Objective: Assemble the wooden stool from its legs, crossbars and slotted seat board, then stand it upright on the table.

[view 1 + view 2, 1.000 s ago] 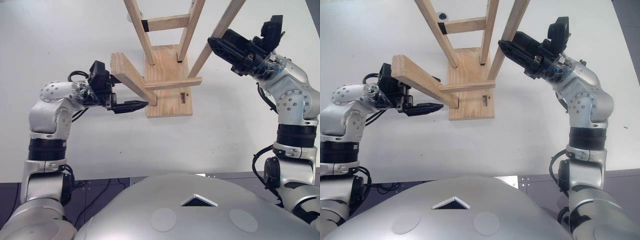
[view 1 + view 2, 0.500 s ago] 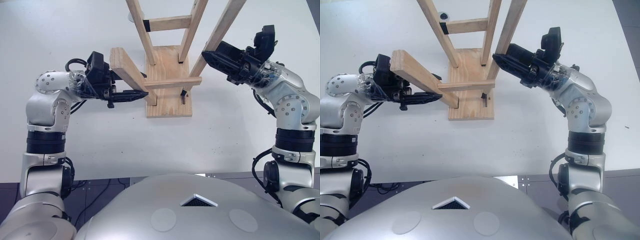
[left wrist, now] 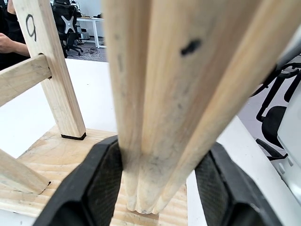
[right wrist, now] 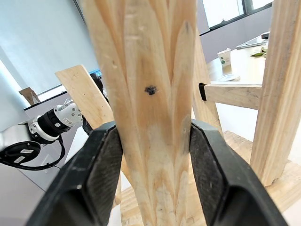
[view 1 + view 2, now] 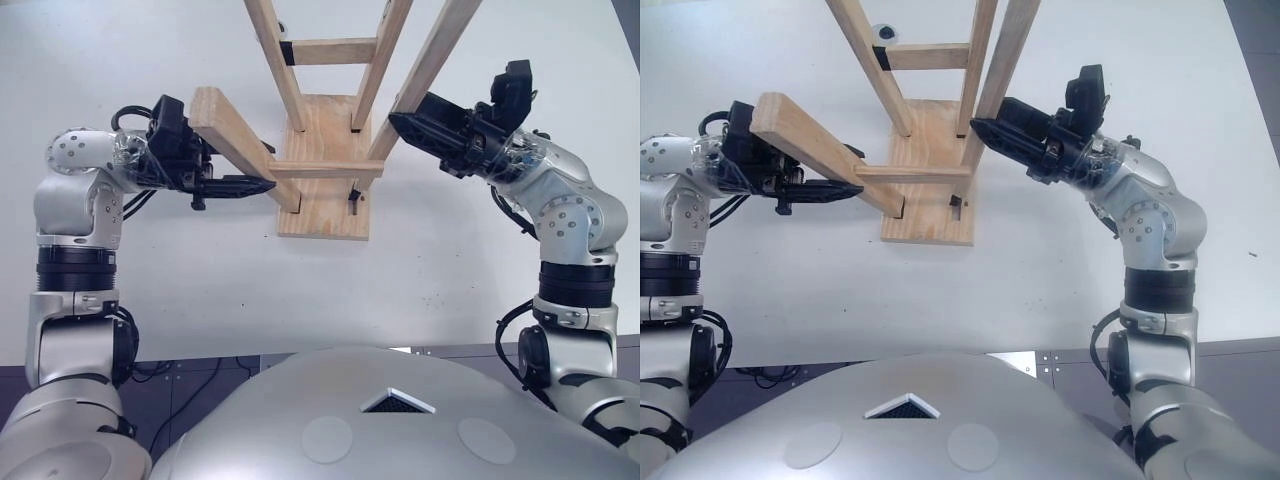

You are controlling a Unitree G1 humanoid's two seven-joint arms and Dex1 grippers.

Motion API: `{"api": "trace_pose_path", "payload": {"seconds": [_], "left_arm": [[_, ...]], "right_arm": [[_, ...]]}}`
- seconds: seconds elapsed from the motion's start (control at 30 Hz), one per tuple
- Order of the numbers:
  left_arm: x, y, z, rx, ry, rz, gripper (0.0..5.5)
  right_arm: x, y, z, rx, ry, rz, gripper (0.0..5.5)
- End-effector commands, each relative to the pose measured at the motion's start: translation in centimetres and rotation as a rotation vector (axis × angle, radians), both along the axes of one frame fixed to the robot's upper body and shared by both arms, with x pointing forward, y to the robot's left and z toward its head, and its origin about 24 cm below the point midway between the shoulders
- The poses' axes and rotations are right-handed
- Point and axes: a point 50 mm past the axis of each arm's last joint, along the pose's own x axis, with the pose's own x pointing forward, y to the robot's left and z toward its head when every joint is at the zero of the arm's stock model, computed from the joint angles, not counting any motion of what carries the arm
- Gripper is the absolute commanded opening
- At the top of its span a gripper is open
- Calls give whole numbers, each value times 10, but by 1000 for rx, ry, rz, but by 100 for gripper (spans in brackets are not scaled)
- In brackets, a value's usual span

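One white table (image 5: 200, 270) carries the work. The stool lies inverted on it: the seat board (image 5: 322, 218) is flat on the tabletop and four legs rise from it.

- **Far legs:** The far-left leg (image 5: 278, 70) and far-right leg (image 5: 378, 60) stand in the board. They are joined by the upper crossbar (image 5: 330, 50).
- **Near-left leg:** The near-left leg (image 5: 235, 140) leans outward to the robot's left. Its foot meets a notch at the board's left edge.
- **Near-right leg:** The near-right leg (image 5: 435, 50) slopes outward to the right. Its foot comes down by a dark slot in the board. Whether it is fully seated cannot be told.
- **Lower crossbar:** The lower crossbar (image 5: 320, 170) runs level between the two near legs, just above the board.
- **Left gripper:** The left gripper (image 5: 262, 184) is clamped on the near-left leg around its mid height. In the left wrist view a black pad presses each side of the wood.
- **Right gripper:** The right gripper (image 5: 405, 118) grips the near-right leg at mid height. In the right wrist view its pads bear on both faces of the leg.
- **Other item:** A small round object (image 5: 883, 33) sits on the table behind the far-left leg, partly hidden.
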Motion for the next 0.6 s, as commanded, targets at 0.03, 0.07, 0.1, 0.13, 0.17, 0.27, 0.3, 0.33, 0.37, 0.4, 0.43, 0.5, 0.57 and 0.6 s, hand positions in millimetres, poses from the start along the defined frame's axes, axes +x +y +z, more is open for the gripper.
{"api": "trace_pose_path", "payload": {"seconds": [0.03,0.07,0.1,0.13,0.17,0.27,0.3,0.33,0.37,0.4,0.43,0.5,0.57,0.6], "left_arm": [[2,3,3,36,-5,-3,216],[2,2,3,33,-6,-4,216],[2,1,3,31,-8,-5,215],[2,0,3,30,-8,-6,215],[2,0,3,29,-8,-5,215],[3,-1,4,26,-9,0,215],[3,-1,4,25,-10,0,215],[3,-2,4,25,-10,1,215],[3,-2,4,24,-9,1,215],[3,-2,4,24,-10,2,215],[3,-2,4,23,-10,4,215],[3,-2,4,24,-10,6,215],[2,-2,4,23,2,1,215],[2,-1,4,23,6,1,214]], "right_arm": [[-2,4,-3,-2,12,8,205],[-3,4,-6,-10,14,7,205],[-3,5,-8,-17,17,7,205],[-4,5,-10,-21,19,6,205],[-4,6,-12,-24,21,6,205],[-6,6,-19,-34,32,-1,205],[-7,6,-23,-43,37,-1,205],[-8,5,-27,-62,40,-1,205],[-9,5,-30,-80,39,0,205],[-10,3,-34,-103,40,1,205],[-11,1,-37,-131,36,2,204],[-12,-2,-40,-158,34,13,202],[-13,-8,-42,-209,31,39,202],[-14,-13,-43,-247,30,57,202]]}}
